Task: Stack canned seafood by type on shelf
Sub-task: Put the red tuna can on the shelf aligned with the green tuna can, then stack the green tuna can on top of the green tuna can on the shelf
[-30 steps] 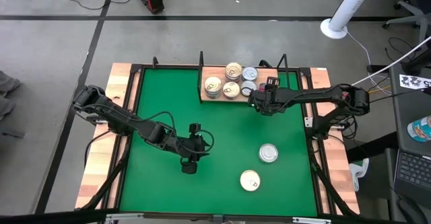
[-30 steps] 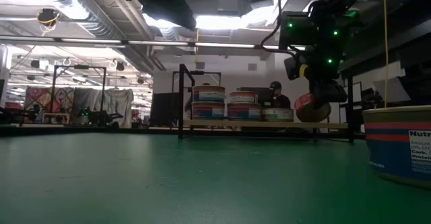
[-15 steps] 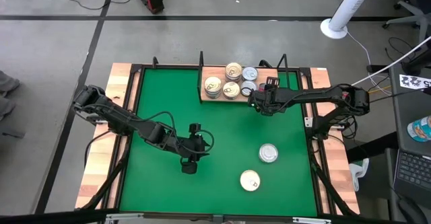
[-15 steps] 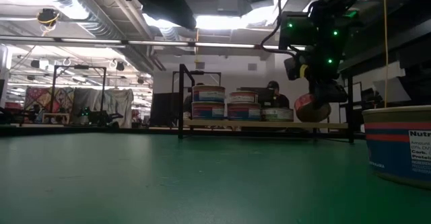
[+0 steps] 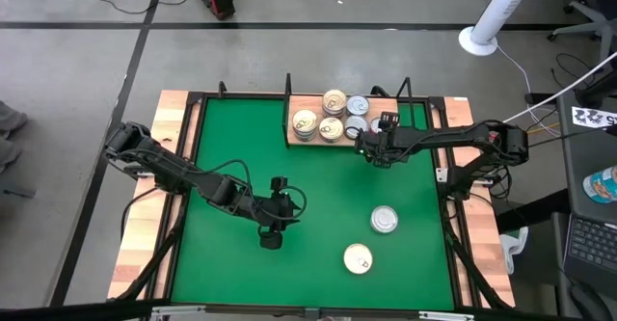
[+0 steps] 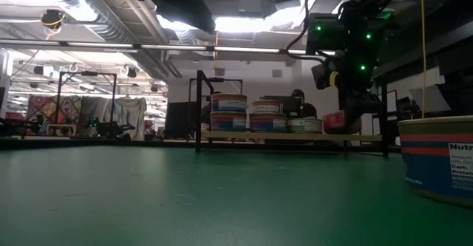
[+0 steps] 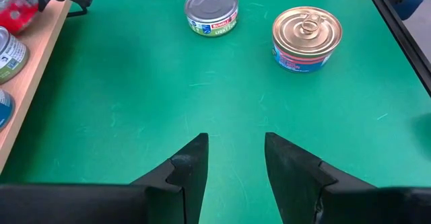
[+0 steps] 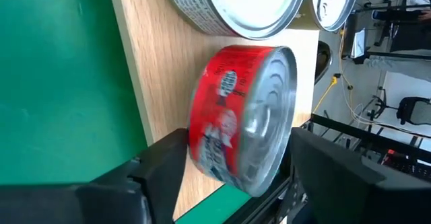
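Straddling a red-labelled tin (image 8: 242, 116) with the right gripper (image 8: 239, 150) at the front right corner of the shelf (image 8: 161, 69), upper centre of the high view. Fingers spread open, one dark finger beside the tin's base, the other beside its lid, with no firm clamp seen. Tin standing on edge over the pale wood: flat round body, glossy red paper label, ribbed silver lid. Seen from the low view as a red disc (image 6: 336, 119) just above the board, at the right of the frame.

Holding the left gripper (image 7: 236, 150) open and empty, well above the table (image 5: 308, 263), lower centre-left of the high view. Well apart from it, toward the lower right of that view: one silver-topped tin (image 7: 211, 10) with a green-and-white label and one gold-topped tin (image 7: 307, 37) with a pull ring and a pink-and-blue label, both upright on the green felt-like surface, near each other but not touching.

Stored on the shelf: stacked tins (image 6: 228, 113) in close columns along the left and middle of the board, gold tops (image 5: 334, 101) left, silver tops (image 5: 358, 104) right. Board of light, smooth wood with thin black wire posts (image 6: 198, 109) at its ends.
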{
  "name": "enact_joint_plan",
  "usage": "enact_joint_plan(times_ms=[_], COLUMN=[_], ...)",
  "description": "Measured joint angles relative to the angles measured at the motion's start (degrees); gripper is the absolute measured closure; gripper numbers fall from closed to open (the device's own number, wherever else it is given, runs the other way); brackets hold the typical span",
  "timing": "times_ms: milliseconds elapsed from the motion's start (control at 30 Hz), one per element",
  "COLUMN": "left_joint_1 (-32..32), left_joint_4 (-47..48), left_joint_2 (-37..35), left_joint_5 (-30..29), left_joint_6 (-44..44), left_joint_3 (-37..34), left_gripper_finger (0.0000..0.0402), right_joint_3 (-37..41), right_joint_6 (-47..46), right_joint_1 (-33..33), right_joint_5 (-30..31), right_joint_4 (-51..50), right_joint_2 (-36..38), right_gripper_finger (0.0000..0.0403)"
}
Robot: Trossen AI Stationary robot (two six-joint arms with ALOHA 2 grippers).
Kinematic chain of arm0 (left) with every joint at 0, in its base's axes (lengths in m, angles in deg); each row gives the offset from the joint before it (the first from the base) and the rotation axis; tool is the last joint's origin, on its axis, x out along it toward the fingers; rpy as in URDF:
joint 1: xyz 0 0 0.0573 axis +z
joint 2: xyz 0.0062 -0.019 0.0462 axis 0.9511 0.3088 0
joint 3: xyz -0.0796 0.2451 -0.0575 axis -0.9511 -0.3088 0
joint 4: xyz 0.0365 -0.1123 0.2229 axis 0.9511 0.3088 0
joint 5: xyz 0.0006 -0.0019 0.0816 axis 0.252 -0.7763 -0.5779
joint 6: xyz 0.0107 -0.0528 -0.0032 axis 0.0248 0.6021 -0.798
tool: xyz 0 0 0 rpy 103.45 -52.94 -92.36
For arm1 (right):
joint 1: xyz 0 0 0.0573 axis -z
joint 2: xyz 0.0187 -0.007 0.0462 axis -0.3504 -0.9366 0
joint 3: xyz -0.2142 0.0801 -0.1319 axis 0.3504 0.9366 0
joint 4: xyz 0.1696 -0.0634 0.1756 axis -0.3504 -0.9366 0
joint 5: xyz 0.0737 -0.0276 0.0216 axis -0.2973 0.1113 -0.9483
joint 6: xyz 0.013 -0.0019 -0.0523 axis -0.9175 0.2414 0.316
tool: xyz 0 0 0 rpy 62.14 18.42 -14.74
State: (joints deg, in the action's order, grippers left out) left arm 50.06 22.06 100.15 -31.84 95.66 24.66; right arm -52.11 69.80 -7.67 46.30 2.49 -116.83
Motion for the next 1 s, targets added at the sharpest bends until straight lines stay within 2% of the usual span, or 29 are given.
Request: enact_joint_plan(times_ms=[167, 400, 667, 767, 1000], left_joint_1=[0.0, 0.0, 0.0, 0.0, 0.0], left_joint_4=[0.0, -0.02, -0.01, -0.02, -1.41], left_joint_2=[0.0, 0.0, 0.0, 0.02, 0.02], left_joint_5=[0.0, 0.0, 0.01, 0.02, 0.02], left_joint_6=[0.04, 0.09, 0.26, 0.28, 0.02], left_joint_3=[0.0, 0.0, 0.0, 0.0, 0.0], left_gripper_finger=[0.026, 0.026, 0.026, 0.026, 0.026], right_joint_3=[0.0, 0.0, -0.07, -1.49, -8.11], right_joint_6=[0.02, 0.02, -0.13, -2.67, -10.06], right_joint_1=[0.0, -0.07, -0.11, -0.11, -1.73], right_joint_5=[-0.32, -3.97, -4.03, -5.1, -12.03], right_joint_4=[0.02, -0.13, -0.88, -4.63, -15.68], right_joint_2=[0.02, 0.02, 0.02, 0.02, 0.11], right_gripper_finger=[0.0126, 0.0125, 0.0125, 0.0125, 0.0125])
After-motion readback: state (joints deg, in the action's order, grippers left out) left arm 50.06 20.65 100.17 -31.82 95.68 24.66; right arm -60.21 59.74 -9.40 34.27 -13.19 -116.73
